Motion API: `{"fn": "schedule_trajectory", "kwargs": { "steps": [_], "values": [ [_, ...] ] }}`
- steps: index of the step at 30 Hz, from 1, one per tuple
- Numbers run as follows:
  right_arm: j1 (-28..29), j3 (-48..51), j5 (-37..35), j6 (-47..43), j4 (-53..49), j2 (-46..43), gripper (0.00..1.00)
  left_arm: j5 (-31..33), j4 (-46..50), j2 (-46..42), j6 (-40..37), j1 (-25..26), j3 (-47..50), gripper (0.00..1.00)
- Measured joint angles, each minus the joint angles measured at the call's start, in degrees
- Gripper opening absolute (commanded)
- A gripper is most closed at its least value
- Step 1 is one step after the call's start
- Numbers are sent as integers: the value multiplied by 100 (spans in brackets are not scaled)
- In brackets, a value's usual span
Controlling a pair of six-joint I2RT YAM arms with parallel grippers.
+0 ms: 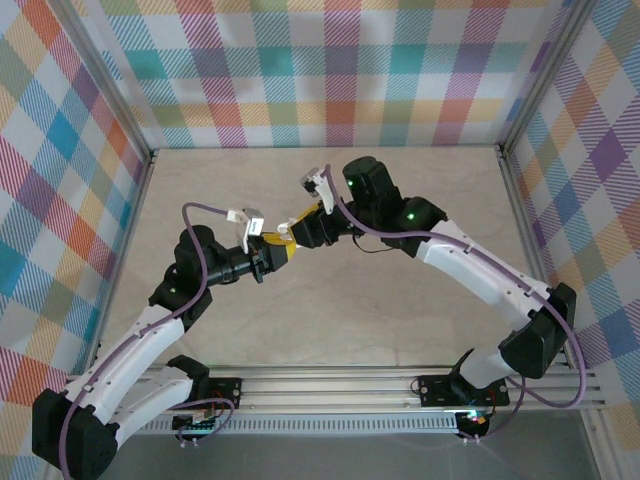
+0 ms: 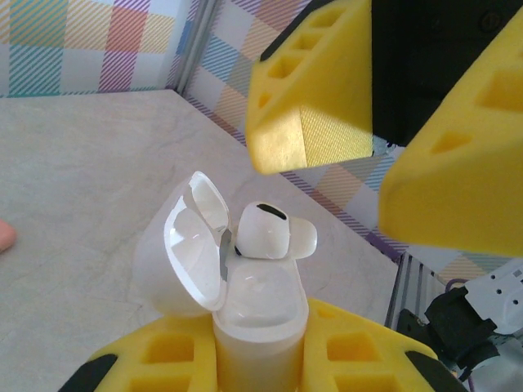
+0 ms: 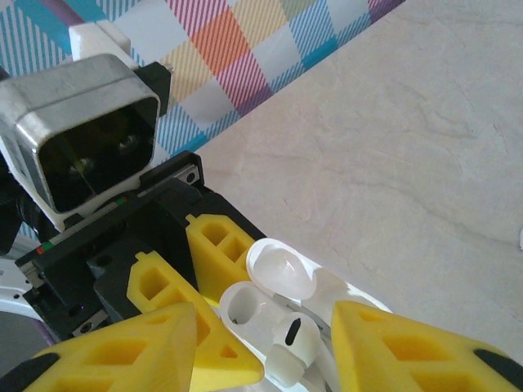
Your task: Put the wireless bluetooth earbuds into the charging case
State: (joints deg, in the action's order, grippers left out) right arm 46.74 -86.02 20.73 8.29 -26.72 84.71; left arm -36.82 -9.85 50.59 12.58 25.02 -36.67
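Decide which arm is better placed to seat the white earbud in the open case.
Right, probably: the right pincer stands open just short of the earbud; the left pincer is shut on the case.

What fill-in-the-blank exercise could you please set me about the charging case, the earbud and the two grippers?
1. The left gripper is shut on the glossy white pebble-shaped plastic charging case, whose hinged lid stands ___.
2. A tiny glossy earbud, coloured ___, sits at the case's mouth.
3. The right gripper holds open jaws near the earbud; both grippers' jaws are coloured ___.
Missing words: open; white; yellow.
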Motion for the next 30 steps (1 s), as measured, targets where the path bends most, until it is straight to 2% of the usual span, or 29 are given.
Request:
{"fn": "schedule_trajectory", "kwargs": {
  "steps": [4, 11, 19, 30],
  "values": [
    [0, -149, -76, 52, -127, -2, 48, -20, -87, -11, -39, 0, 0, 0],
    [0, -299, -234, 129, -501, -44, 39, -59, -87, -50, -42, 0, 2, 0],
    [0, -542, -389, 153, -1075, -31, 39, -57, -118, -149, -68, 0, 87, 0],
    [0, -1211, -678, 328, -1932, 444, 44, 168, -52, -42, -852, 22, 125, 0]
  ]
}}
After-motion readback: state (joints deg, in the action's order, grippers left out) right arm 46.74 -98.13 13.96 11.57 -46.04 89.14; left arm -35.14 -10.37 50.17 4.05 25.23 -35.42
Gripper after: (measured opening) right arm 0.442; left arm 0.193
